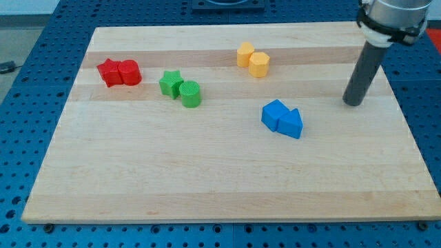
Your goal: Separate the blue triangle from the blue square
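The blue square (pixel 274 113) and the blue triangle (pixel 292 124) lie touching each other right of the board's middle, the triangle on the square's lower right. My tip (pixel 353 103) stands on the board to the right of them and slightly higher in the view, well apart from both.
A red star (pixel 108 71) and red cylinder (pixel 129 72) touch at the upper left. A green star (pixel 170 83) and green cylinder (pixel 191 94) touch right of them. Two yellow blocks (pixel 253 59) touch at the top middle. The wooden board (pixel 207 179) lies on a blue perforated table.
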{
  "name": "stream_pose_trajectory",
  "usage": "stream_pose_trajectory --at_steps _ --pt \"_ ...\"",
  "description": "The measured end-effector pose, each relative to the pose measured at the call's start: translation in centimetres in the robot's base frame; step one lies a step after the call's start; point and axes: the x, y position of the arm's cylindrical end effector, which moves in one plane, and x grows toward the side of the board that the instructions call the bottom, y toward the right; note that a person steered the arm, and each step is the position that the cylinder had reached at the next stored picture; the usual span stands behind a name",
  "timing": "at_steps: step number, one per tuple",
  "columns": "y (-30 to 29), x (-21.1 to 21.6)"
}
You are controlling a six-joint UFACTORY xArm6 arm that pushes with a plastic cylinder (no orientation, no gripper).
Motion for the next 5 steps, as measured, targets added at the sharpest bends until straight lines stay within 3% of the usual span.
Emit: stream_pose_trajectory --at_steps 5 --pt "-14.6 6.4"
